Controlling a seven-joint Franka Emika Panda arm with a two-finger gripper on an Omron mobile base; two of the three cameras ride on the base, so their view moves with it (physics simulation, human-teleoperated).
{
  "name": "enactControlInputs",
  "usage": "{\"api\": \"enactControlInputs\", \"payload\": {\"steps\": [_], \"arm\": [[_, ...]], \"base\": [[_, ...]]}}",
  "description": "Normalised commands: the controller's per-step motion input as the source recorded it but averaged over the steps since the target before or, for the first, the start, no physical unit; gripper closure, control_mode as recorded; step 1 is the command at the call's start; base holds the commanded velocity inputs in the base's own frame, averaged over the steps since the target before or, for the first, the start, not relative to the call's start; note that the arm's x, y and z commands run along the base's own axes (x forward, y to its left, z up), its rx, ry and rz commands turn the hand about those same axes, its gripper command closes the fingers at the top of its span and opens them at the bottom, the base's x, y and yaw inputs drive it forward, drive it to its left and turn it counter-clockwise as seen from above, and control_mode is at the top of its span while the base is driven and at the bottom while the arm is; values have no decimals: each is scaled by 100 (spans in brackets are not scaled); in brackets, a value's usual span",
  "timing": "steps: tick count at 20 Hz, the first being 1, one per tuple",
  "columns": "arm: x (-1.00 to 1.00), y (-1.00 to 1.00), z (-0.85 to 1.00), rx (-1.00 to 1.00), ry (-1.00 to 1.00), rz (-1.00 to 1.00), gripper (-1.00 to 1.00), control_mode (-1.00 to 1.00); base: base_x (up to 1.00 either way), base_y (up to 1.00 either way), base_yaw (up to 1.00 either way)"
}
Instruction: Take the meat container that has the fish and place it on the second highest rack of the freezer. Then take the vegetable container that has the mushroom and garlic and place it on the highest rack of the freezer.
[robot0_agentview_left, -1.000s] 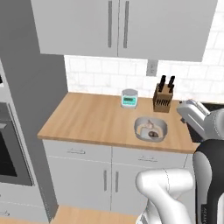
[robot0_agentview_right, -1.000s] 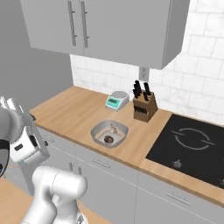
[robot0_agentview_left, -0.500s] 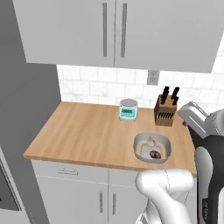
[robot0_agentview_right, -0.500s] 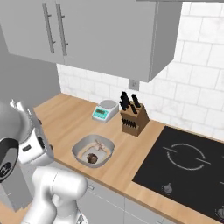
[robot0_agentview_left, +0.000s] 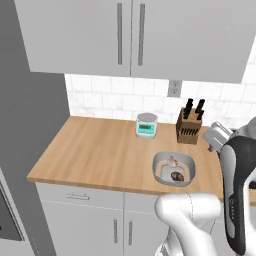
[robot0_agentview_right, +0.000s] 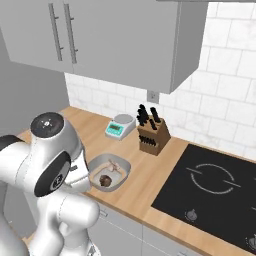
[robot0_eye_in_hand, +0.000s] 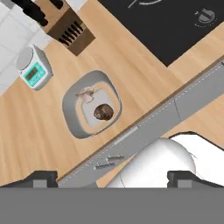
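Note:
The vegetable container (robot0_eye_in_hand: 73, 114) is a shallow grey tray on the wooden counter near its front edge. The dark brown mushroom (robot0_eye_in_hand: 103, 112) and the pale garlic (robot0_eye_in_hand: 86, 95) lie in it. It also appears as the tray (robot0_agentview_left: 161, 163) with mushroom (robot0_agentview_left: 177, 176) and garlic (robot0_agentview_left: 172, 161), and as the tray (robot0_agentview_right: 123, 168) beside my arm. My gripper (robot0_eye_in_hand: 113, 178) hangs open above the counter's front edge, nothing between its fingers, the tray ahead of it. The meat container with the fish, the freezer and its racks are out of view.
A teal-faced kitchen scale (robot0_agentview_left: 146, 125) and a wooden knife block (robot0_agentview_left: 190, 128) stand by the tiled wall behind the tray. A black cooktop (robot0_agentview_right: 215, 184) lies to the right. Grey wall cabinets (robot0_agentview_left: 130, 35) hang overhead. A tall grey column (robot0_agentview_left: 25, 110) bounds the counter's left end.
The whole picture has shifted: the base has driven right and closer, so the counter and tray look larger and the oven has slid out at left. The gripper stays open.

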Motion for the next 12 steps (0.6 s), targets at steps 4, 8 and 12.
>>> {"api": "enactControlInputs", "payload": {"steps": [4, 8, 12], "arm": [[42, -14, -99, 4, 10, 0, -100, -100], [19, -2, -100, 3, 6, 0, -100, -100], [69, -4, -81, 2, 16, 0, -100, -100]], "base": [[0, 0, 0], [0, 0, 0], [0, 0, 0]]}}
